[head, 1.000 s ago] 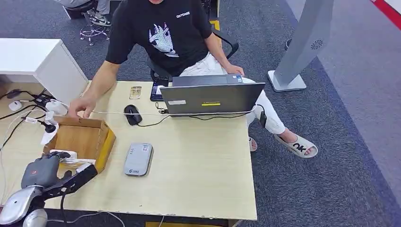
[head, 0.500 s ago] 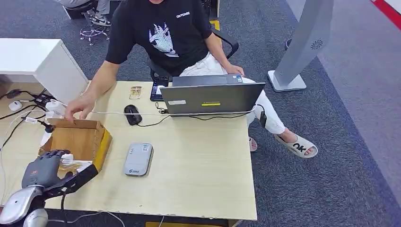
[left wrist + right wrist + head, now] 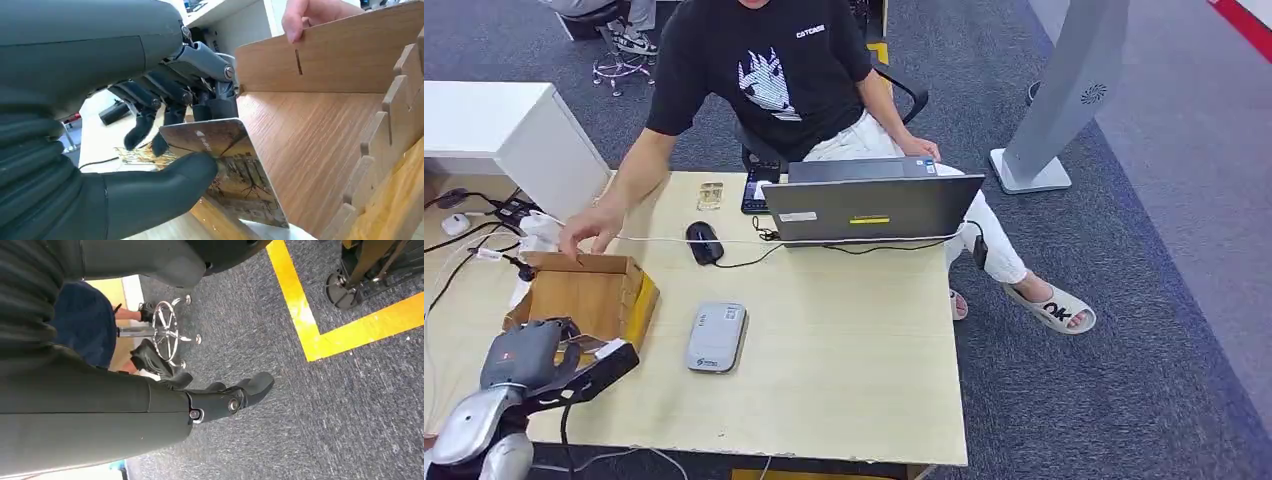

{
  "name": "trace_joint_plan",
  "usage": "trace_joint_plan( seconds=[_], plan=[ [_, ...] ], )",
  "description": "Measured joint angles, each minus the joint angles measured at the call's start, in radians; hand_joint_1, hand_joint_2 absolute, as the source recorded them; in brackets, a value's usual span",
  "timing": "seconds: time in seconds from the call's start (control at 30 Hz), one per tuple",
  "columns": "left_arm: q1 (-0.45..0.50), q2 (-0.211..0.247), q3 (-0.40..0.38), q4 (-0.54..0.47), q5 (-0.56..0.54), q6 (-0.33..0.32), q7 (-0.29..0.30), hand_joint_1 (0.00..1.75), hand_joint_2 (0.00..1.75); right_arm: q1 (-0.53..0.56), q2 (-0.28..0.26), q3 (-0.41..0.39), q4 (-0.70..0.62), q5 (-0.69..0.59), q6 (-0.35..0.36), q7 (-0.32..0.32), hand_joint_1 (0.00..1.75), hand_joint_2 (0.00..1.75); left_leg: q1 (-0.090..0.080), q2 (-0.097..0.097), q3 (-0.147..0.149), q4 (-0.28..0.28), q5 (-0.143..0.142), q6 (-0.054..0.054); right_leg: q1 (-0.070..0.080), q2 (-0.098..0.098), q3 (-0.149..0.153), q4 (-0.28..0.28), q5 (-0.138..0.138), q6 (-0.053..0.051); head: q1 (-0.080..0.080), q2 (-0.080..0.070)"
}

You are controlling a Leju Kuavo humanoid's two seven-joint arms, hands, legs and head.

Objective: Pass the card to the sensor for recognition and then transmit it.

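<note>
Pale wood desk, grey carpet

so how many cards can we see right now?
1. The card is pinched by the left hand at the open near side of the wooden box. More may be hidden inside the box behind the hand.

A light wooden rectangular desk stands on dark blue-grey carpet, with a white cabinet beside its far left corner. On the carpet past the desk's right side rises a tall grey kiosk stand on a flat base. The right wrist view shows yellow floor tape in an angle and a chrome star-shaped stool base.
</note>
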Motion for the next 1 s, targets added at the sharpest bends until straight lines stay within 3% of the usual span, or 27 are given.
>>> trace_joint_plan(
  seconds=[0.43, 0.53, 0.7, 0.8, 1.0],
  plan=[
    [-0.002, 0.0, -0.013, 0.003, -0.004, 0.036, -0.004, 1.75, 1.75, 0.0, 0.0, -0.001, 0.0, 0.006, 0.0, 0.0, 0.0, 1.75, 0.0, 0.0, 0.0, 0.0, 0.0, 0.0, 0.0, 0.0, 0.0, 0.0, 0.0, 0.0, 0.0, 0.0],
    [-0.007, -0.005, -0.013, 0.002, -0.017, 0.131, 0.002, 1.75, 1.75, 0.0, 0.0, -0.002, 0.0, 0.01, 0.0, 0.0, 0.0, 1.75, 0.0, 0.0, 0.0, 0.0, 0.0, 0.0, 0.0, 0.0, 0.0, 0.0, 0.0, 0.0, 0.0, 0.0],
    [-0.064, -0.05, 0.009, -0.057, 0.082, 0.436, -0.077, 1.75, 1.75, -0.002, 0.0, -0.002, 0.0, 0.037, -0.011, -0.006, 0.0, 1.75, 0.0, -0.001, 0.0, 0.0, 0.0, 0.0, 0.0, -0.001, 0.001, 0.0, 0.0, 0.0, 0.0, 0.0],
    [-0.107, -0.075, 0.03, -0.094, 0.142, 0.489, -0.121, 1.75, 1.75, -0.003, 0.0, -0.002, 0.0, 0.052, -0.013, -0.01, 0.0, 1.75, 0.0, -0.001, 0.0, 0.0, 0.0, 0.0, 0.0, -0.001, 0.001, 0.0, 0.001, 0.001, 0.0, 0.0],
    [-0.164, -0.109, 0.041, -0.116, 0.147, 0.497, -0.15, 1.75, 1.75, -0.006, 0.0, -0.001, 0.0, 0.063, -0.013, -0.01, 0.0, 1.75, 0.0, -0.001, 0.0, 0.0, 0.0, 0.0, 0.0, -0.001, 0.001, 0.0, 0.001, 0.001, 0.0, 0.0]
  ],
)
